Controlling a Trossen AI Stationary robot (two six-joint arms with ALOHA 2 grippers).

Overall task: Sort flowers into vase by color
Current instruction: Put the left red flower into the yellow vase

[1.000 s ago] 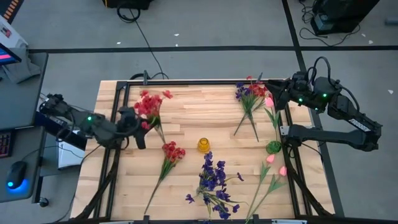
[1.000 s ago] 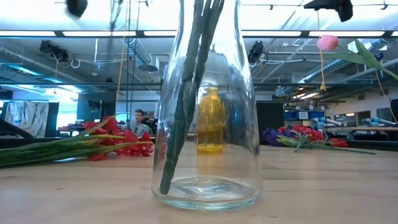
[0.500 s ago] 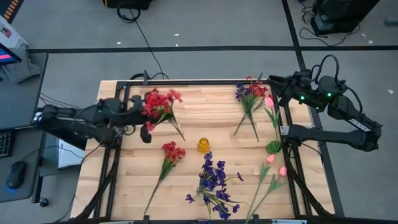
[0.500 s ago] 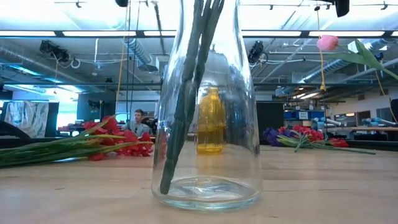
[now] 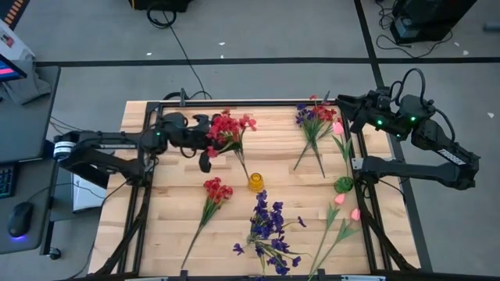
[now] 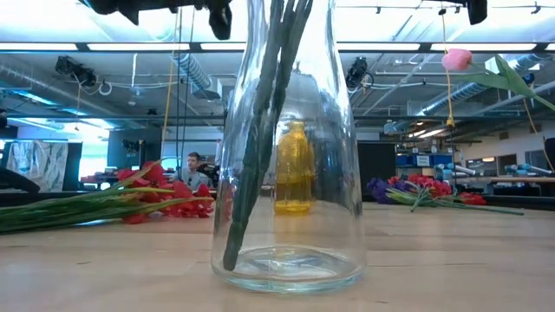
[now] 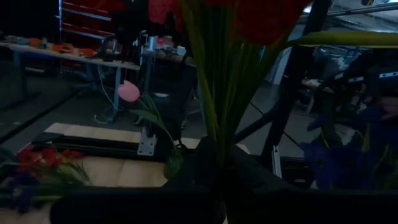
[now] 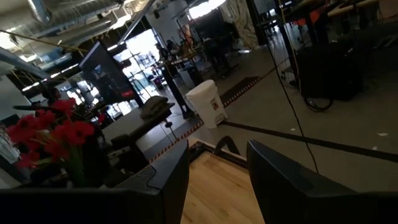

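My left gripper (image 5: 211, 145) hangs over the table's far middle, shut on a red flower sprig (image 5: 231, 127) that it carries in the air. A small yellow vase (image 5: 255, 182) stands just nearward of it. My right gripper (image 5: 344, 109) waits open over the far right corner, nothing between its fingers (image 8: 168, 180). A pink tulip (image 5: 337, 127) stands beside it, its stem running down to a green vase (image 5: 344, 185). A clear glass vase (image 6: 290, 173) at the front edge has several green stems in it; purple blooms (image 5: 267, 222) show there from above. My left gripper pinches the red sprig's bundled green stems (image 7: 217, 134) between its two fingers, below the blooms. The fingers come level from the table's left and lie across the stems. The sprig is lifted clear and tilted, with its thin stem end (image 5: 243, 170) reaching nearward toward the yellow vase.
Another red sprig (image 5: 212, 193) lies left of the middle. A mixed purple and red bunch (image 5: 314, 119) lies at the far right. Pink tulips (image 5: 344, 209) lie by the right edge. A person sits in the room behind the table.
My left gripper has swung from the table's left edge toward the right, turning as it went, and has carried the red sprig with it to a spot just beyond the yellow vase. The sprig stays clear of the table.
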